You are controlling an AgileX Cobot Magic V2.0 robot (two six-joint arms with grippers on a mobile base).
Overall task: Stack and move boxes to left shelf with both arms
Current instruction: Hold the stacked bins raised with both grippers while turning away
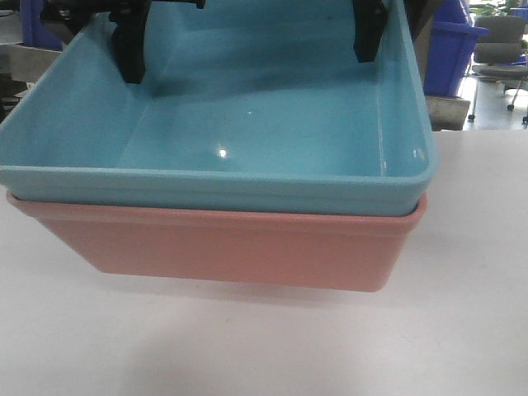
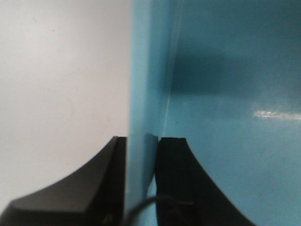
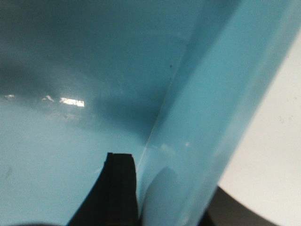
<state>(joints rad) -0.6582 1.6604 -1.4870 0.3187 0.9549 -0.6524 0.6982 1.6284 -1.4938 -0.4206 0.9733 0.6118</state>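
Observation:
The light blue box (image 1: 247,124) sits nested inside the salmon pink box (image 1: 239,247) on the white table (image 1: 247,346). My left gripper (image 1: 128,49) is shut on the blue box's left wall (image 2: 143,94), with one dark jaw outside it and the other inside. On the opposite side, my right gripper (image 1: 370,37) is shut on the right wall (image 3: 207,117). There the inner finger (image 3: 120,188) presses against the wall, while the outer finger (image 3: 225,214) barely shows. In both wrist views the pink box is hidden. The left shelf is partly in view.
Dark blue bins stand behind the table at the back right (image 1: 450,54) and back left (image 1: 37,21). An office chair (image 1: 499,54) stands farther right. The stacked boxes are near the table's far edge.

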